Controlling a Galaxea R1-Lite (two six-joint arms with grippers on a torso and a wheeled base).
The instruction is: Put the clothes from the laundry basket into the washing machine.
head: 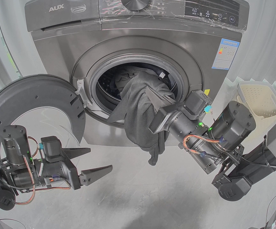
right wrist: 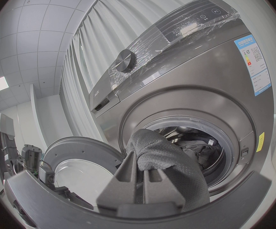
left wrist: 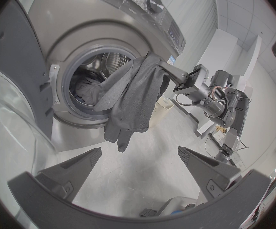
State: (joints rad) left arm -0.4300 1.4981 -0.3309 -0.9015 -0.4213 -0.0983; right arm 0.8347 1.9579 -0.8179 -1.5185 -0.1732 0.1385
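The grey washing machine [head: 138, 42] stands ahead with its round door [head: 33, 102] swung open to the left. A dark grey garment [head: 141, 115] hangs from my right gripper [head: 149, 91], which is shut on it just in front of the drum opening [head: 112, 80]; the cloth drapes down past the door rim toward the floor. In the right wrist view the right gripper [right wrist: 142, 172] pinches the dark grey garment [right wrist: 169, 166]. More dark clothes [left wrist: 87, 91] lie inside the drum. My left gripper [head: 93, 161] is open and holds nothing, low at the left below the door.
A cream laundry basket [head: 260, 100] stands on the floor to the right of the machine, behind my right arm. The grey floor [head: 138, 191] in front of the machine is bare. White curtains hang behind the machine.
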